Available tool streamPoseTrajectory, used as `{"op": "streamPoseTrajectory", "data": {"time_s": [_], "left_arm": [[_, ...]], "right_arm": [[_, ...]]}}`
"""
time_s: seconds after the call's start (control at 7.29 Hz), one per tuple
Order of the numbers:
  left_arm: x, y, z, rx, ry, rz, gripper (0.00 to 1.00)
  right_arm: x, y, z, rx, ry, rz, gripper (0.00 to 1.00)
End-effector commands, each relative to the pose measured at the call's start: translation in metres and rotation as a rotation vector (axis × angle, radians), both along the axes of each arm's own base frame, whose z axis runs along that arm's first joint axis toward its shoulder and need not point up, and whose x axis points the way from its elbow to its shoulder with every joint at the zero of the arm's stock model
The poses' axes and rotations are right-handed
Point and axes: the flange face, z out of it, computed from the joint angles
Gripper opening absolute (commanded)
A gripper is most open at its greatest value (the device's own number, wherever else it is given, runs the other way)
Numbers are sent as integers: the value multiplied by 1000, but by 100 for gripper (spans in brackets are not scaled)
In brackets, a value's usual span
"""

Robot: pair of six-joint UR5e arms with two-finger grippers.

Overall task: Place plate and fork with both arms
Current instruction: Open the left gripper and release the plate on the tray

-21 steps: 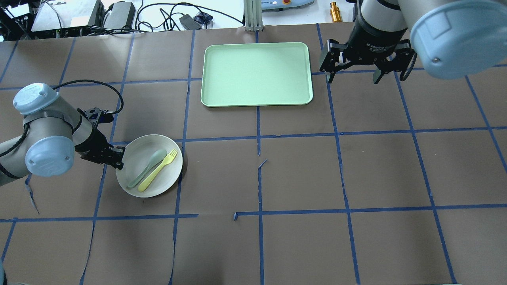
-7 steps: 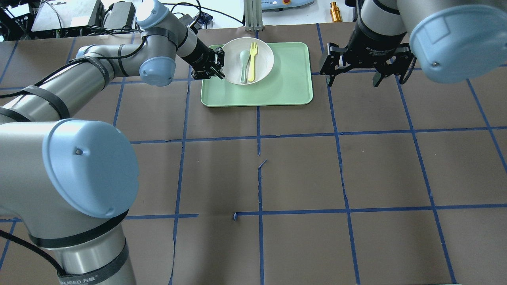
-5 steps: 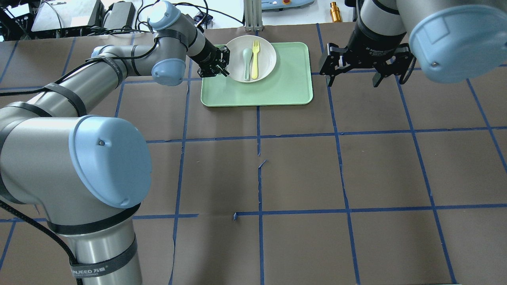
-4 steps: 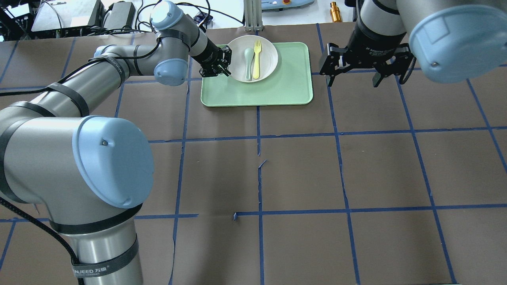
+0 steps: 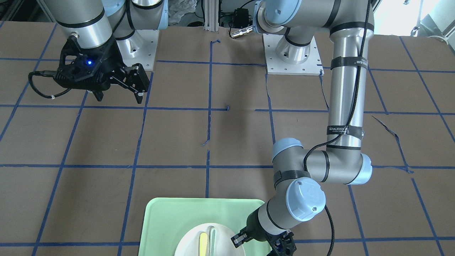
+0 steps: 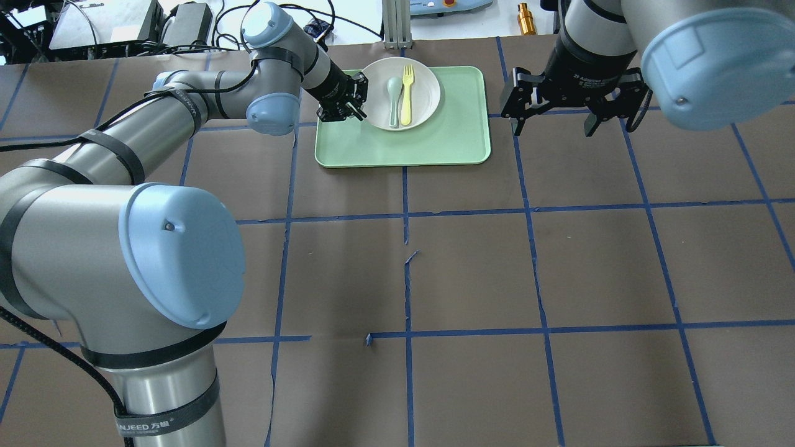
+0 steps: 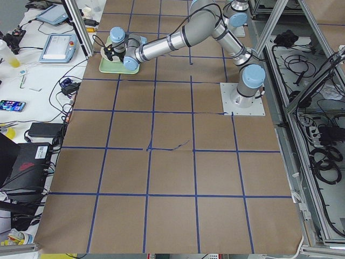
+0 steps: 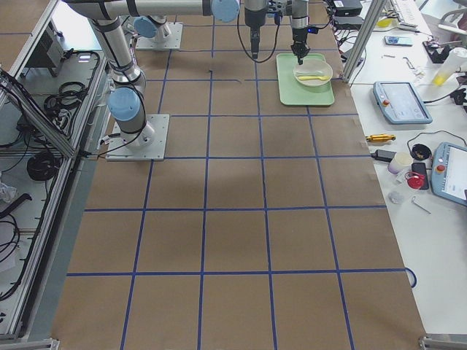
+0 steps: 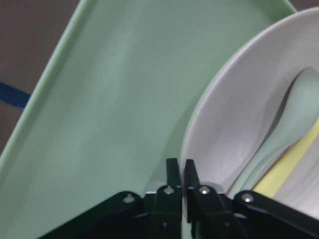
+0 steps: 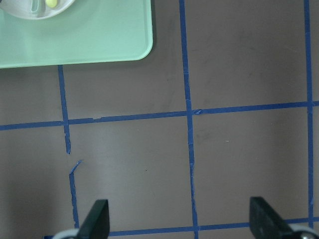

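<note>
The off-white plate point(image 6: 422, 93) is over the far-middle part of the light-green tray point(image 6: 435, 139). The pale-yellow fork point(image 6: 407, 93) lies in it beside a grey-green spoon point(image 6: 394, 99). My left gripper point(image 6: 355, 107) is shut on the plate's left rim. The left wrist view shows its fingers point(image 9: 173, 174) closed on the rim of the plate point(image 9: 229, 124), with the fork point(image 9: 291, 167) inside. My right gripper point(image 6: 553, 127) is open and empty, right of the tray. The right wrist view shows its fingers point(image 10: 97, 221) wide apart over bare table.
The brown table is marked with blue tape lines point(image 6: 407, 214). The near and right parts of the tray point(image 10: 99, 40) hold nothing. Cables and boxes point(image 6: 124, 28) lie beyond the far edge. The left arm's elbow point(image 6: 180, 254) looms over the near left.
My left gripper carried the plate with fork and spoon from the near-left table to the tray, then edged it slightly right. The right arm has not moved.
</note>
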Motion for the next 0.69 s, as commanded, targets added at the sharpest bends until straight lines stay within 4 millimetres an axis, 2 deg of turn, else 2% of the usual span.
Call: {"op": "streamPoseTrajectory", "data": {"time_s": [0.0, 0.14, 0.41, 0.55], "left_arm": [[0, 6, 15, -22, 0, -9, 100], [8, 23, 23, -16, -7, -22, 100], [60, 75, 65, -74, -120, -140, 100], [83, 109, 85, -97, -256, -239, 100]], "right_arm": [[0, 0, 0, -2, 0, 1, 100], [0, 0, 0, -2, 0, 1, 100], [0, 0, 0, -2, 0, 1, 100], [0, 0, 0, -2, 1, 0, 100]]}}
